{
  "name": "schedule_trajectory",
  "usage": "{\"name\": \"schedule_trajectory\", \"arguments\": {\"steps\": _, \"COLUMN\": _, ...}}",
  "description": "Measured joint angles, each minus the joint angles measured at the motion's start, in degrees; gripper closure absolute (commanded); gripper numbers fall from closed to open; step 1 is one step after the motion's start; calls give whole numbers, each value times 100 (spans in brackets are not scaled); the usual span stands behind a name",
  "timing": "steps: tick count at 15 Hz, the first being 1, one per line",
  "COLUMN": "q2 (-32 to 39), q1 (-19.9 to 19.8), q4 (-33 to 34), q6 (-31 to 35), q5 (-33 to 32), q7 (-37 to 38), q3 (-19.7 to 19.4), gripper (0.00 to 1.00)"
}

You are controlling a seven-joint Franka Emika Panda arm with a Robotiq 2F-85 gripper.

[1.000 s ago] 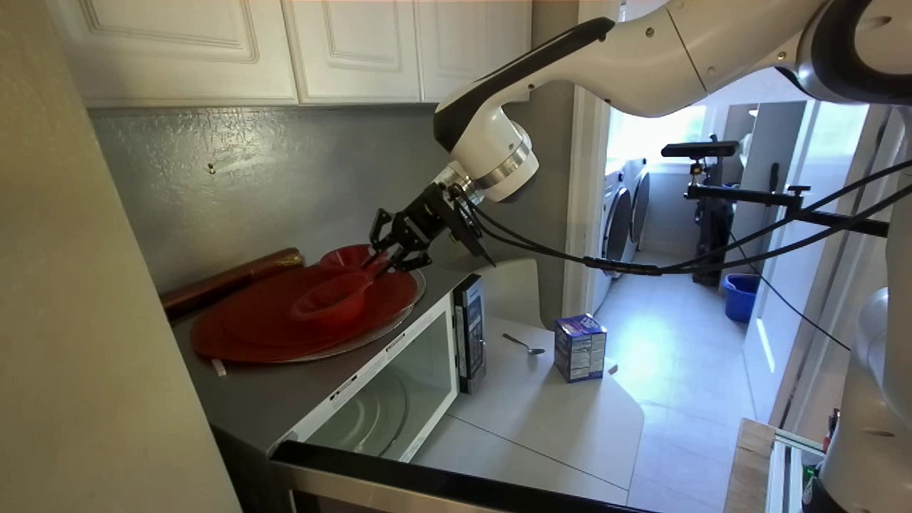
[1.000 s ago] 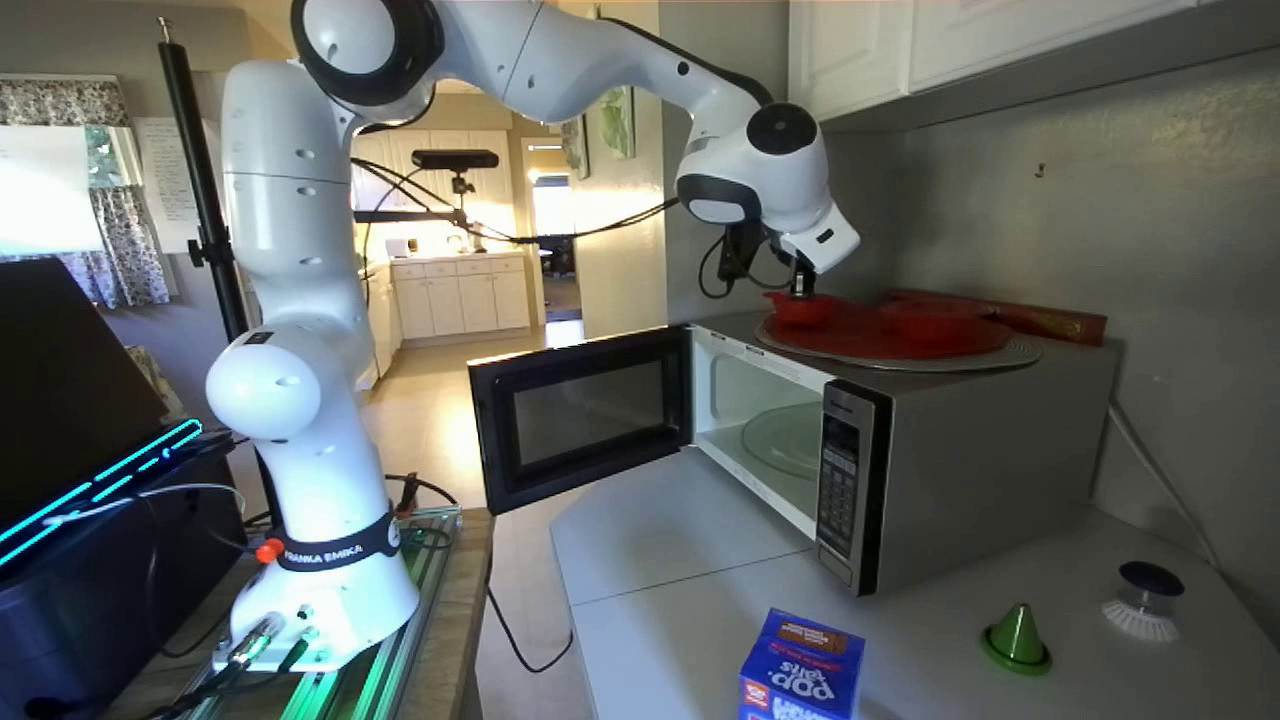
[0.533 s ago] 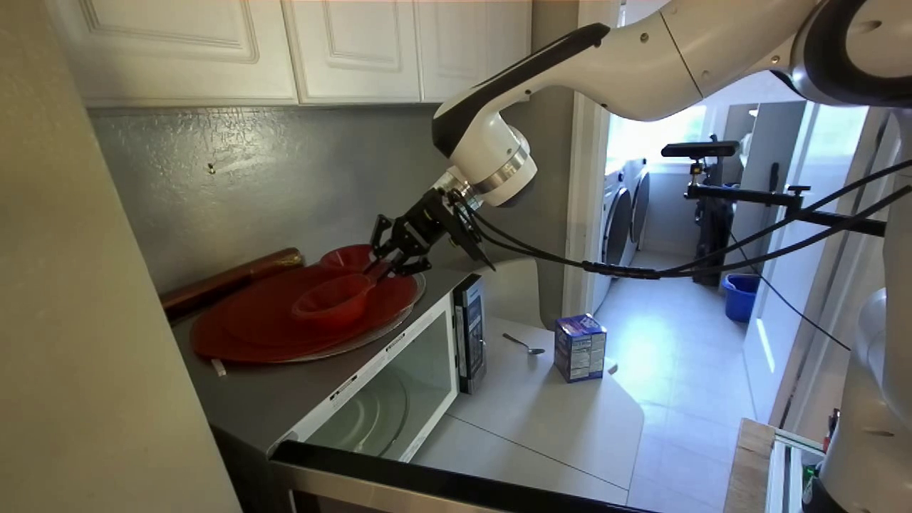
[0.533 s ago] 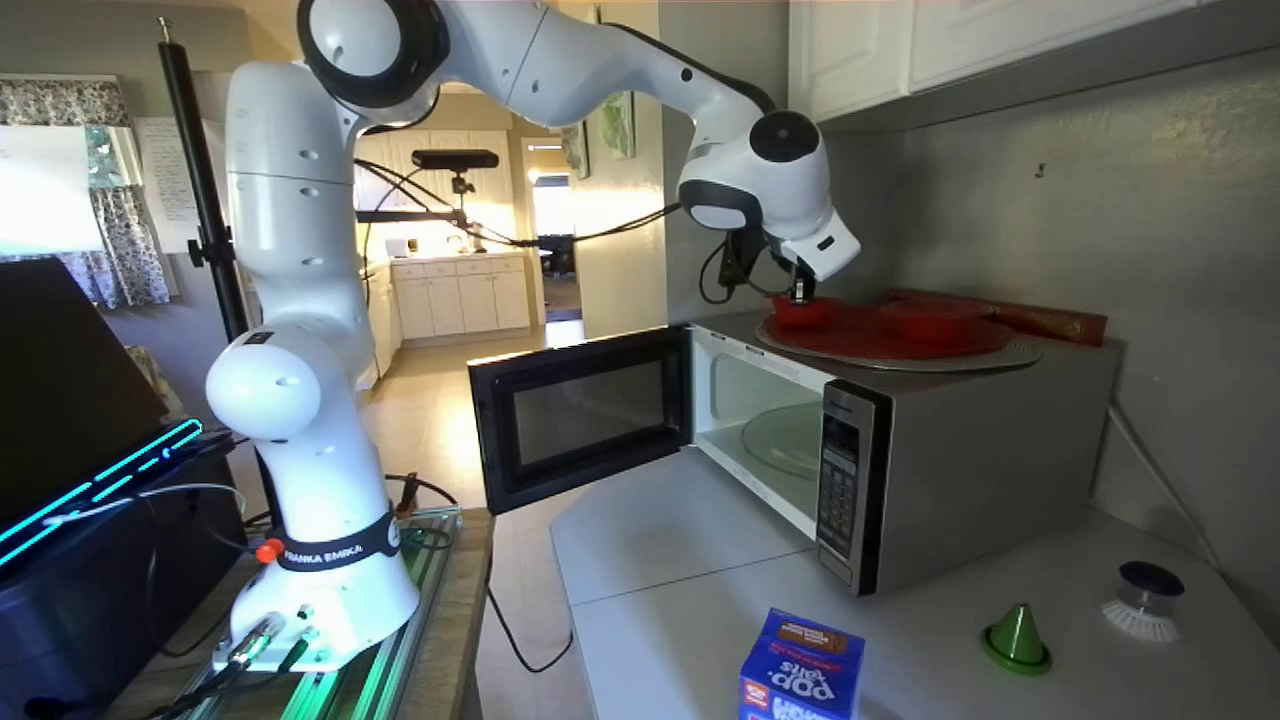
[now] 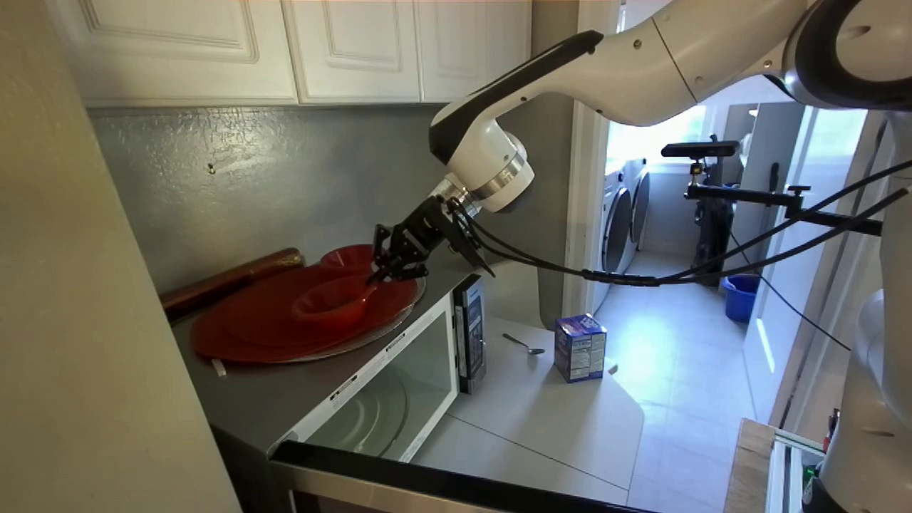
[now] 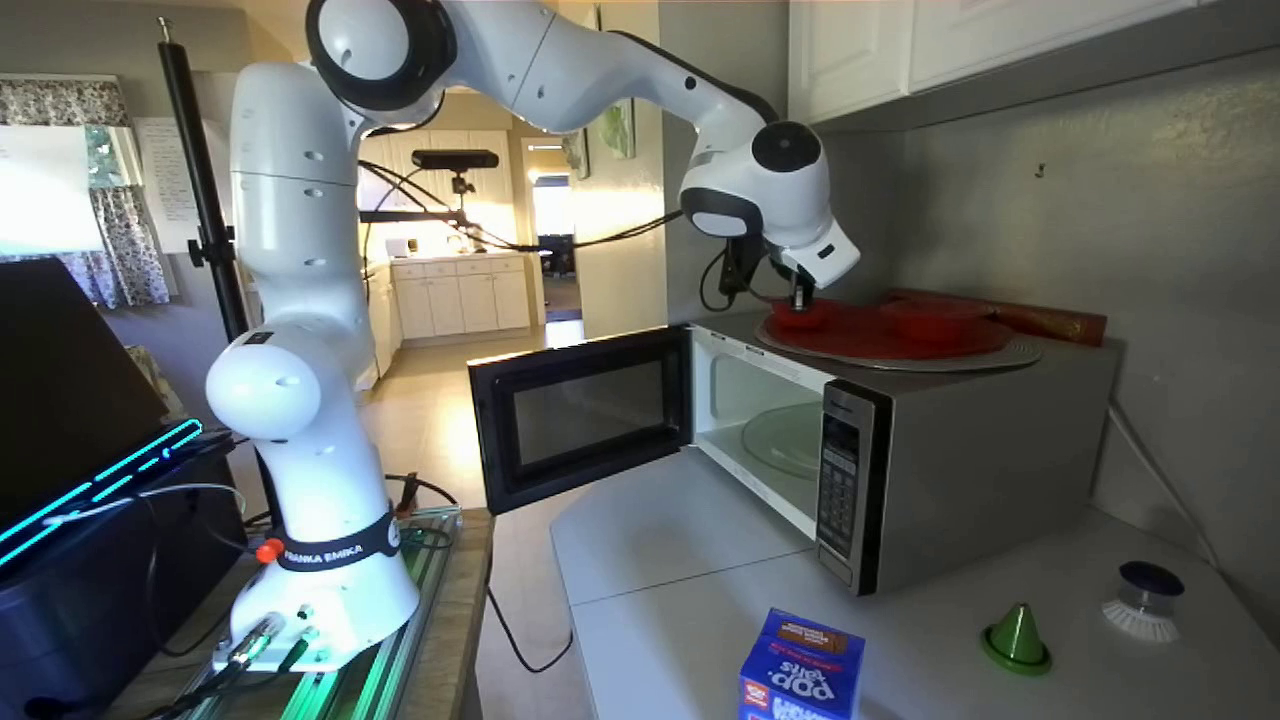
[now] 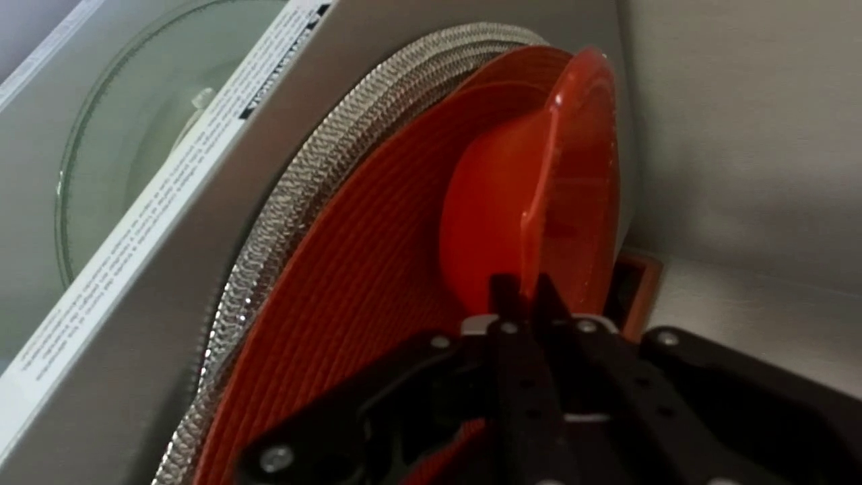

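Hand has lowered slightly since the earlier frame and drawn its jaws together; they now pinch the rim of a red bowl, which stands on the red mat atop the microwave. Judged effect: the bowl appears secured, lift not evident. Count: red bowls, two, the further bowl ungripped; stacked mats, number unclear; microwave, one; blue box, spoon, green cone and brush, one each, on the bench.
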Motion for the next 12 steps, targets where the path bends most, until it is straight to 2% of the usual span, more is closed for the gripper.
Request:
{"name": "schedule_trajectory", "arguments": {"steps": 6, "q2": -44, "q1": -16, "q4": -4, "q6": -79, "q5": 0, "q7": -144, "q3": 1, "gripper": 99}}
{"name": "schedule_trajectory", "arguments": {"steps": 9, "q2": -215, "q1": -135, "q4": -63, "q6": -584, "q5": 0, "q7": -304, "q3": -30, "gripper": 99}}
{"name": "schedule_trajectory", "arguments": {"steps": 12, "q2": -521, "q1": -356, "q4": -230, "q6": -1431, "q5": -2, "q7": -523, "q3": -179, "gripper": 99}}
